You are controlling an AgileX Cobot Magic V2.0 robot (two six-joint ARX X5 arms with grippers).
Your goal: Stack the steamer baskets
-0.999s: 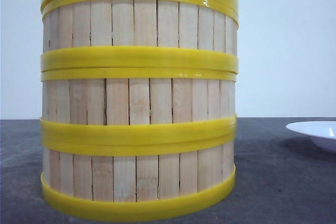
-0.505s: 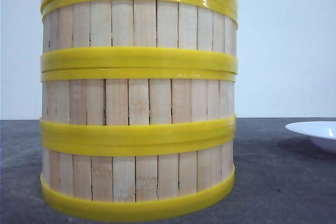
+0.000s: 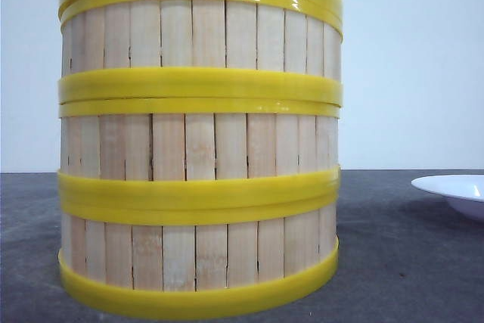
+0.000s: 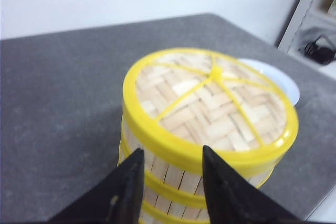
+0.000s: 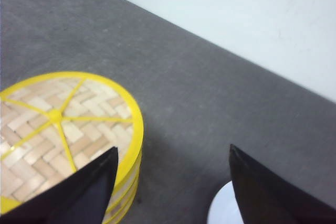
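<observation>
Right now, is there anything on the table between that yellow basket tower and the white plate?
Nothing. In the front view, only bare dark table lies between the stacked steamer baskets and the white plate.

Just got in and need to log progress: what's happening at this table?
Three steamer baskets stand stacked in one column on the grey table, with the woven lid on top. Neither pincer holds anything: the left pincer and right pincer both hover open above the stack. A white plate sits beside it.
</observation>
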